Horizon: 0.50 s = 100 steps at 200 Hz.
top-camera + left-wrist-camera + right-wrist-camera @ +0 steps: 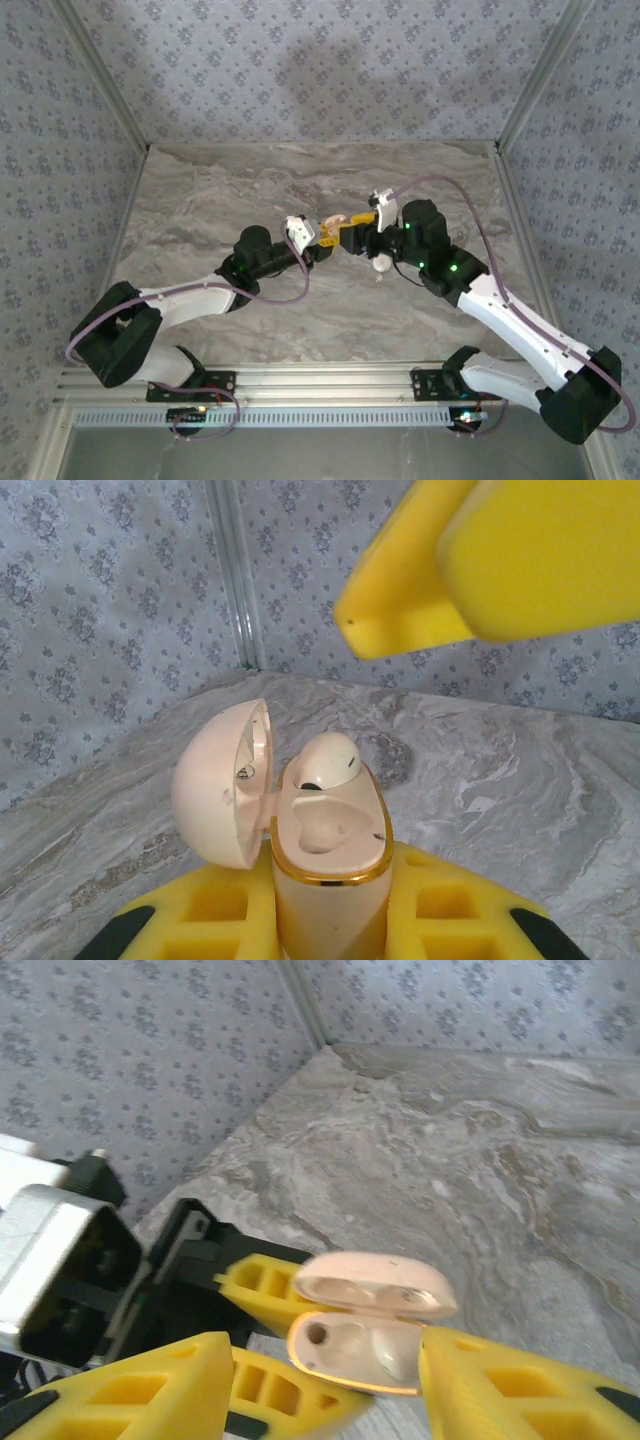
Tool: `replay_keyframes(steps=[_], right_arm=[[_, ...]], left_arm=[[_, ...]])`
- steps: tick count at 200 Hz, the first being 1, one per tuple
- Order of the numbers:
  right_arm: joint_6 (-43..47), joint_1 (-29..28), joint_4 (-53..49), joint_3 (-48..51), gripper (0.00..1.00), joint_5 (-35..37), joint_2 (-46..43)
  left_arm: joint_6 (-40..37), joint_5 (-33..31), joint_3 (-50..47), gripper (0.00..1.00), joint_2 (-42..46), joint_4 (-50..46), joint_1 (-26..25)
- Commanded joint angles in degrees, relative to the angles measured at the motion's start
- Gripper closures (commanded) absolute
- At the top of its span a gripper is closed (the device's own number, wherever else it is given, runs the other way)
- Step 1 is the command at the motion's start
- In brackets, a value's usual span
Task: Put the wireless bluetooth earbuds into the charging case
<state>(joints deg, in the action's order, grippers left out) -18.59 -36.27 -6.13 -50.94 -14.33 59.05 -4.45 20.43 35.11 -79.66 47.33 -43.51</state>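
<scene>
My left gripper (330, 925) is shut on the cream, gold-rimmed charging case (330, 880) and holds it upright above the table. Its lid (215, 785) hangs open to the back. One whitish earbud (328, 760) sits in the far slot, while the near slot (325, 830) is bare. My right gripper (325, 1390) hovers close over the case (370, 1350), open, with nothing between its yellow fingers (130, 1390). One of those fingers (480, 560) shows above the case in the left wrist view. Both grippers meet mid-table (335, 235).
A marble table (300, 180) is closed in by patterned walls on three sides. A small whitish thing (381, 264) lies under the right wrist; I cannot tell what it is. There is free room at the back and front of the table.
</scene>
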Motion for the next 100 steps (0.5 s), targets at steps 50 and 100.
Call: replay_keyframes(steps=[50, 100], right_arm=[[-10.27, 7.63, -35.92, -5.03, 0.48, 3.62, 3.78], [-19.94, 15.51, -43.72, 0.37, 0.48, -1.28, 13.99]], left_arm=[[1.19, -2.06, -1.07, 0.84, 5.67, -5.67, 5.02], [1.27, -2.28, -1.92, 0.84, 7.40, -8.51, 6.02]])
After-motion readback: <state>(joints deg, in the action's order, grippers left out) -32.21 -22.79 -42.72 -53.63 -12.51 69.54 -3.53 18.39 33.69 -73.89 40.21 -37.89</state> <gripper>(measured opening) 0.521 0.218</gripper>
